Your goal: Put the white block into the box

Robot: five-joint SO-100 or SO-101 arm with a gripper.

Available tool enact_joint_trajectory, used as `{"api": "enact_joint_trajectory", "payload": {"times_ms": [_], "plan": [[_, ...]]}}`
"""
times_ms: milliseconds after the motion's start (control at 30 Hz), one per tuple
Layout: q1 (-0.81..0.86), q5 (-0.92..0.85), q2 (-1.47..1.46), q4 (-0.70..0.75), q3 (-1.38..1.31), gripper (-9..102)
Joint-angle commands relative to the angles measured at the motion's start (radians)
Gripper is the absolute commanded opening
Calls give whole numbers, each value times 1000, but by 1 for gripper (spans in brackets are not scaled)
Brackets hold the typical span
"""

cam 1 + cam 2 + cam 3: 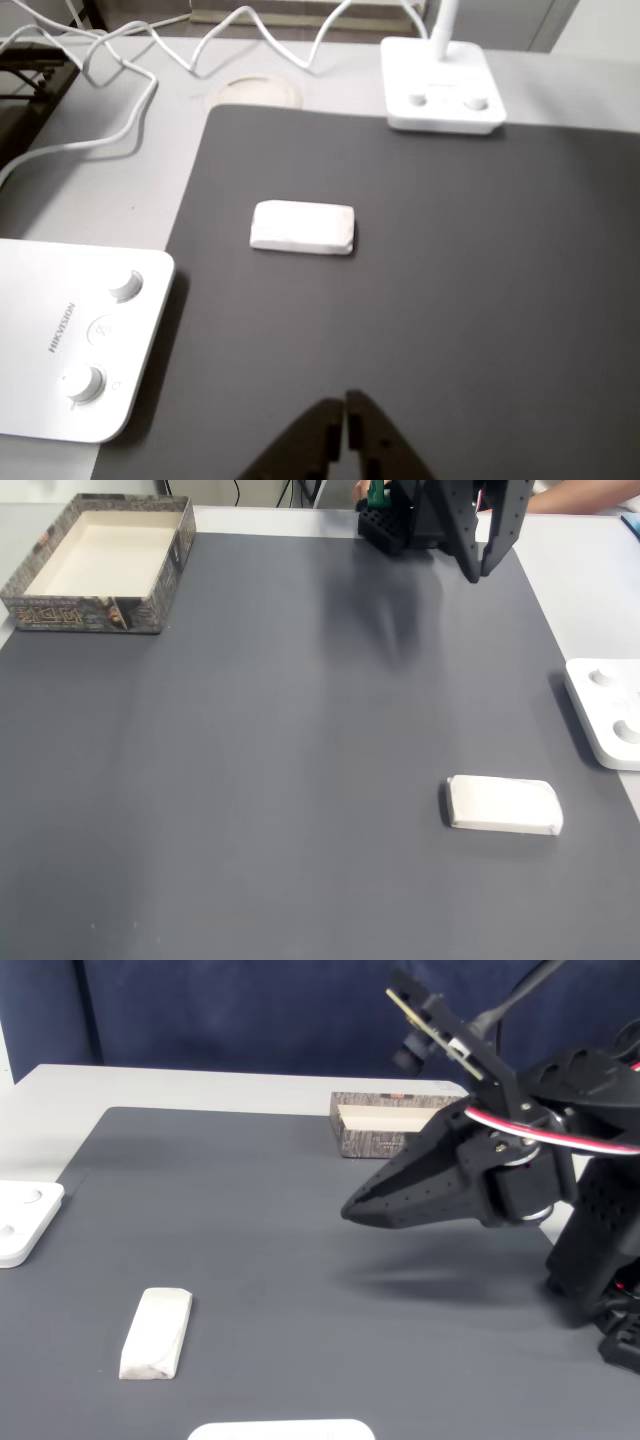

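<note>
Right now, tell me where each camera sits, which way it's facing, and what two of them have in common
Other view: rides behind the gripper, looking forward and down at the white block on the mat; closed jaws' tips at the bottom edge.
A fixed view: above, looking down the mat toward the arm at the far edge; the box upper left.
Another fixed view: low at the mat's side; arm on the right.
All three share the block.

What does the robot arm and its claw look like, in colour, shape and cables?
The arm is matte black plastic with blocky segments. The claw is black and tapers to a pointed wedge, its surface dotted with small holes. Red, white and black wires loop over the wrist. A small camera board with a lens sits on a bracket above the claw.
</note>
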Motion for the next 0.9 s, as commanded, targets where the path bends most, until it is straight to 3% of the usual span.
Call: {"api": "enact_joint_trajectory", "payload": {"times_ms": [0, 867], "plan": [[-8, 2, 25, -6, -100, -2], [-52, -6, -607, 44, -462, -2]]}}
